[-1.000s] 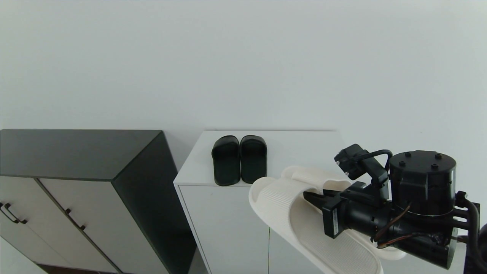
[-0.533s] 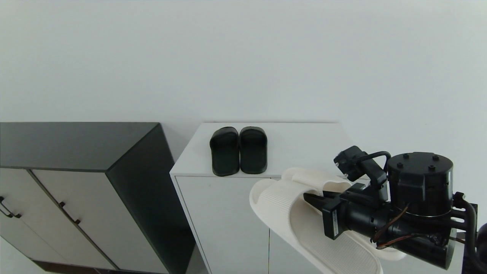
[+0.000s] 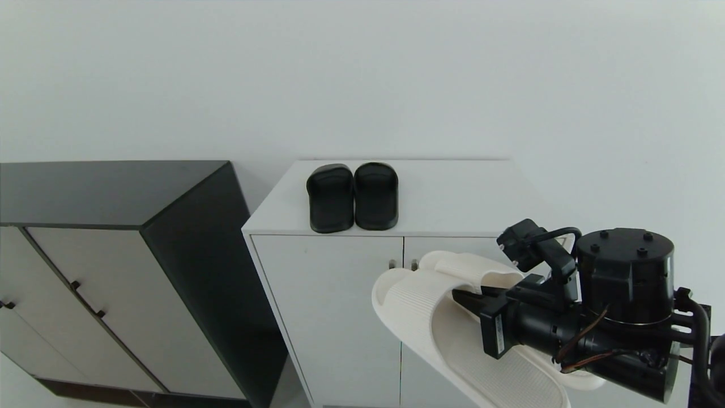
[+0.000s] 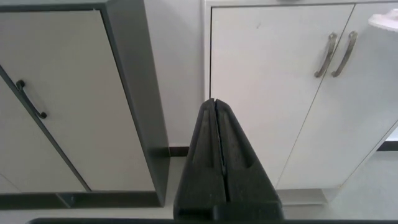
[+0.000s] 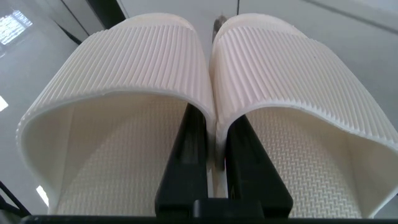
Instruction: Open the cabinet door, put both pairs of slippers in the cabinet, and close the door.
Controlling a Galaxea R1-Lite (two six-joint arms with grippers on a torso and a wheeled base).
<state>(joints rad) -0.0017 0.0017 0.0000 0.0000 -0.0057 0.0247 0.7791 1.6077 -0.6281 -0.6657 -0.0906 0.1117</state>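
Head view: right end effector (image 3: 468, 297) is clamped on the white slippers (image 3: 416, 303) by their touching inner walls, so both carry as one. Black slippers (image 3: 352, 196) sit atop the cabinet (image 3: 328, 306), doors closed. Left end effector (image 4: 216, 127) is closed and empty, facing the handles (image 4: 336, 55), probably to open it.

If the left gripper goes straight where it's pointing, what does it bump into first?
Probably the white two-door cabinet, at its edge nearest the dark cabinet. The left gripper points about there; depth is unclear.
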